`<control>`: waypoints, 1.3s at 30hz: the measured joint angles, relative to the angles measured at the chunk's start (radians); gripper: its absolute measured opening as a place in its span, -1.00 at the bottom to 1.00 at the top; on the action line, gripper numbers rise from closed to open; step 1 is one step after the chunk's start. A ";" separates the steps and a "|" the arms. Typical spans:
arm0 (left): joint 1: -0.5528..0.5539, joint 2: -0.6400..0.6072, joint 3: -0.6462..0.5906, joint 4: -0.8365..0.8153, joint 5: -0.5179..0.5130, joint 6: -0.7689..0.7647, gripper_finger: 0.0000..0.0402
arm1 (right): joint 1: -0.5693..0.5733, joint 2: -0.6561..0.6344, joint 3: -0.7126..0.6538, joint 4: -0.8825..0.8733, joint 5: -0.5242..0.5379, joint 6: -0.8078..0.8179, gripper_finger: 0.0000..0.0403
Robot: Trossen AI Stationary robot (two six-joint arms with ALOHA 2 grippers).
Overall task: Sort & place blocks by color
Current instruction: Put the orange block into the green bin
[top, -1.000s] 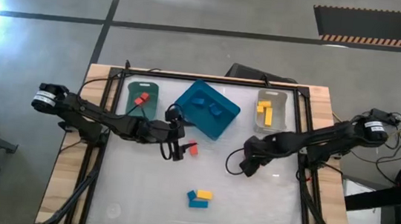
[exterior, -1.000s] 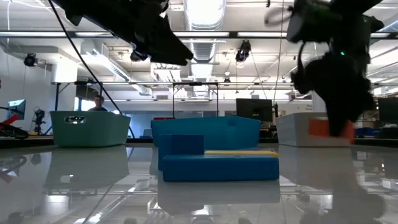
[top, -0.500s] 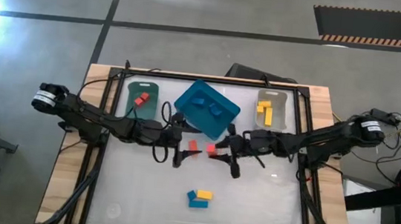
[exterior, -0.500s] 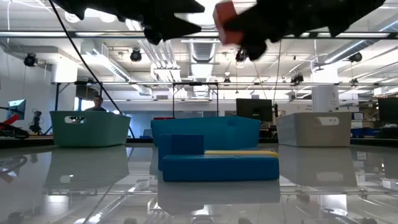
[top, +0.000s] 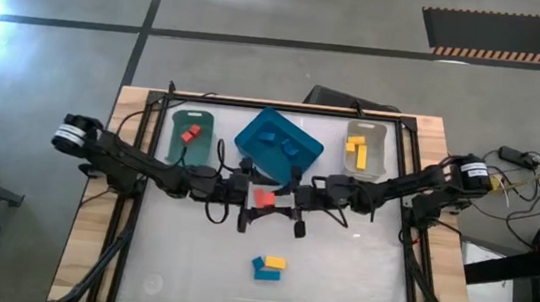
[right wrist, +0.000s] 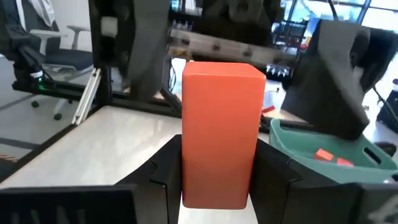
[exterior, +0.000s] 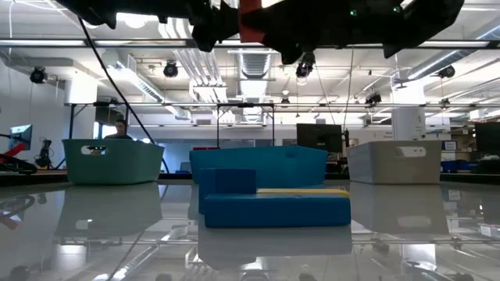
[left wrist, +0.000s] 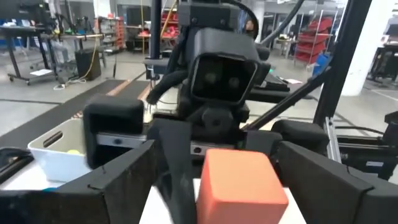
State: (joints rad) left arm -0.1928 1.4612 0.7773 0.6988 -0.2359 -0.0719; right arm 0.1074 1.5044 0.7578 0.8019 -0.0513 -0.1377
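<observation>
A red block (top: 263,198) hangs in the air over the table's middle, between my two grippers, and shows at the top of the low view (exterior: 250,19). My right gripper (top: 277,200) reaches in from the right and is shut on it. My left gripper (top: 249,200) faces it from the left, open, with one finger (left wrist: 124,180) on each side of the block (left wrist: 241,186); I cannot tell whether they touch it. Two blue blocks (top: 259,268) and a yellow block (top: 275,262) lie together on the table nearer the front edge. My right gripper pinches the red block by its near end (right wrist: 217,186) between its two fingers (right wrist: 158,177). It comes level from the table's right. The block sticks out forward past the fingertips toward the left gripper. It is lifted clear, high above the table.
Three bins stand along the far edge: a green one (top: 174,146) with red blocks, a tilted blue one (top: 250,149) with blue blocks, and a grey one (top: 379,168) with yellow blocks. Bare table lies left and right of the blue and yellow blocks.
My right gripper rose from just above the table right of centre with the red block and carried it left to the left gripper, turning level. The block went from just above the table to hanging between the left gripper's fingers. My left gripper shifted slightly right.
</observation>
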 joint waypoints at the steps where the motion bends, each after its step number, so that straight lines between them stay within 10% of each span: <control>1: 0.000 0.005 0.000 -0.001 0.000 0.000 0.58 | 0.000 0.003 0.008 0.004 0.000 -0.006 -0.39; 24: -0.004 0.018 -0.002 -0.011 -0.086 0.000 -0.34 | -0.022 -0.016 0.006 -0.046 0.064 0.003 -0.26; 39: -0.003 0.018 -0.002 -0.010 -0.091 0.005 -0.41 | -0.030 -0.016 0.006 -0.041 0.077 0.032 -0.08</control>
State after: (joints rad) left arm -0.1959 1.4792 0.7757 0.6891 -0.3268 -0.0669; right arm 0.0776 1.4883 0.7635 0.7605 0.0257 -0.1062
